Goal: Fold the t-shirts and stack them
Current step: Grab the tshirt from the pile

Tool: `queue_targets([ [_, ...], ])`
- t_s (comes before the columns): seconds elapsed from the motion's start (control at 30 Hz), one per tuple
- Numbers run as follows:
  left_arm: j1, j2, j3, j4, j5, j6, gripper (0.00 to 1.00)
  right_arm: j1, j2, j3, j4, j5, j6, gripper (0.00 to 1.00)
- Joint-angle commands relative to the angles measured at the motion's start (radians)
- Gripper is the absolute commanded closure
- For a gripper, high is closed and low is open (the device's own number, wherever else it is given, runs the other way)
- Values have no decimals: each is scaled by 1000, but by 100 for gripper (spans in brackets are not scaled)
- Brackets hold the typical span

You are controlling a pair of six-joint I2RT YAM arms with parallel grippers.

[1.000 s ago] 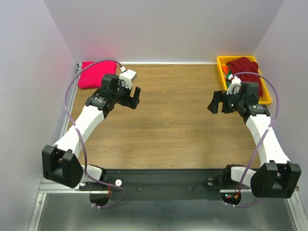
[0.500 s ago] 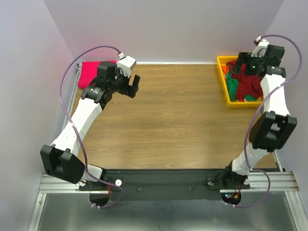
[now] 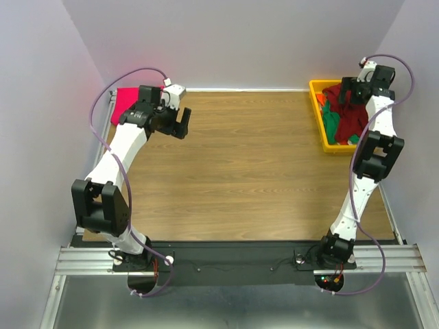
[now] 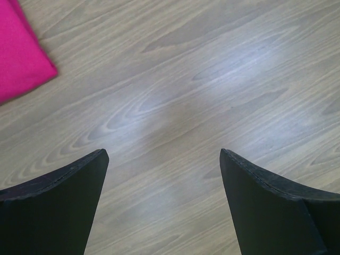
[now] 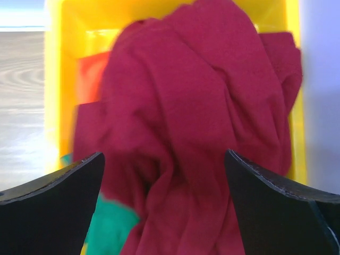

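Right wrist showed the right claw (image 5: 163, 154) open over the red shirt (image 5: 202, 106) in the yellow bin (image 5: 58, 79); left claw (image 4: 163, 154), far from it, was open.

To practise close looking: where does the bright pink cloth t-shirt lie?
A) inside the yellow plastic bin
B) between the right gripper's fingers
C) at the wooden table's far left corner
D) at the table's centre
C: the bright pink cloth t-shirt lies at the far left corner of the wooden table, away from the yellow plastic bin.
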Motion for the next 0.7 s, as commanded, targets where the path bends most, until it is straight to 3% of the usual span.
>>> queue_targets([
  [0.0,24,29,113,-48,36,30,2,-10,56,95,51,45,13,0],
  [0.1,29,61,142,-66,44,39,2,-13,75,82,88,51,14,0],
  [0.23,29,93,171,-89,81,39,2,-13,101,62,96,41,11,21],
  [0.37,32,109,178,-89,82,29,2,-17,89,46,99,20,11,54],
  [0.4,33,110,182,-89,86,29,2,-21,69,42,100,12,14,71],
  [0.47,35,107,185,-92,93,33,1,-22,34,26,100,-6,19,89],
  [0.5,33,107,185,-88,98,35,2,-22,-11,19,102,-17,23,94],
  [0.53,35,106,184,-85,102,35,2,-22,-34,5,102,-34,37,99],
  [0.67,42,94,173,-70,119,29,2,-22,-181,-24,102,-93,99,100],
])
